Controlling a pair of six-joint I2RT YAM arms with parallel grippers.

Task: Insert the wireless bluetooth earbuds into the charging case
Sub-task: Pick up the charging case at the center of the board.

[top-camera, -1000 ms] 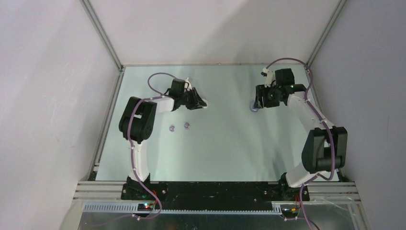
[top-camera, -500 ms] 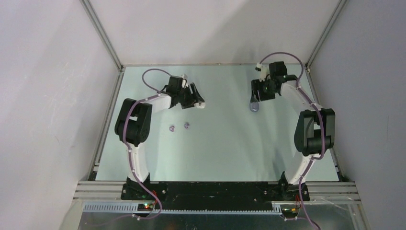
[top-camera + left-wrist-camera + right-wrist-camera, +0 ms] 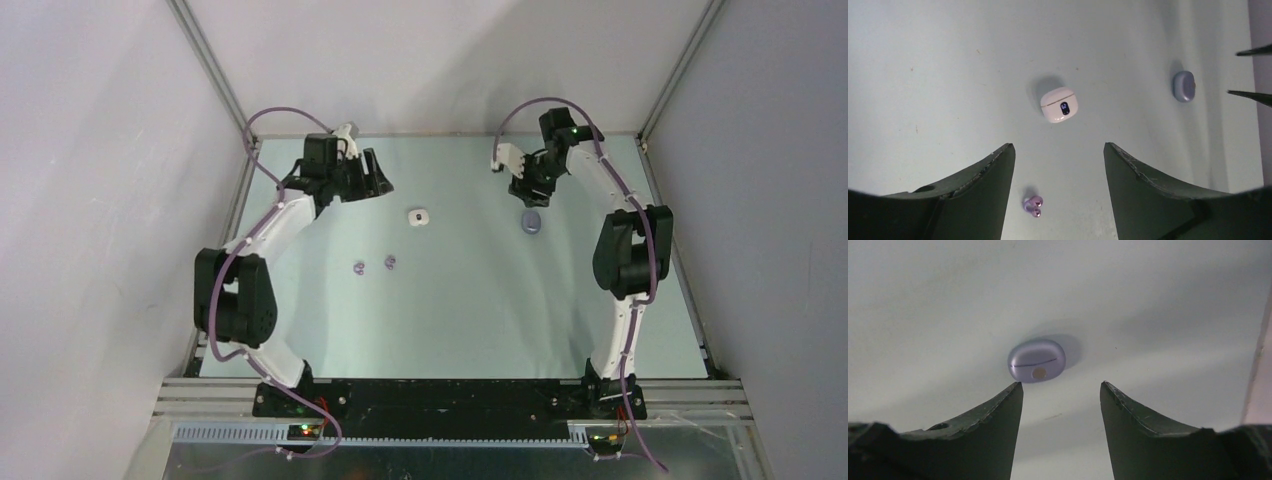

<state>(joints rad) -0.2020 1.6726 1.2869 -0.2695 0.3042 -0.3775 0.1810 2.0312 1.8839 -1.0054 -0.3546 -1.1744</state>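
The left hand point(image 3: 1058, 150) near the tabletop's point(image 3: 460, 300) far-left corner and the right hand point(image 3: 1060, 387) by the closed purple charging case point(image 3: 1036, 360) right of centre both hang with fingers apart, holding nothing. Two purple earbuds point(image 3: 374, 265) lie left of centre, well apart from the white charging case point(image 3: 1059, 104).

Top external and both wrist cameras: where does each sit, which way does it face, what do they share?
Top external: above and behind the bases, looking down on the table; both arms whole, left gripper, right gripper.
Left wrist: looks down between its own fingers at the white case and purple case.
Right wrist: looks between its own fingers at the purple case.
Shared: purple case in all three.
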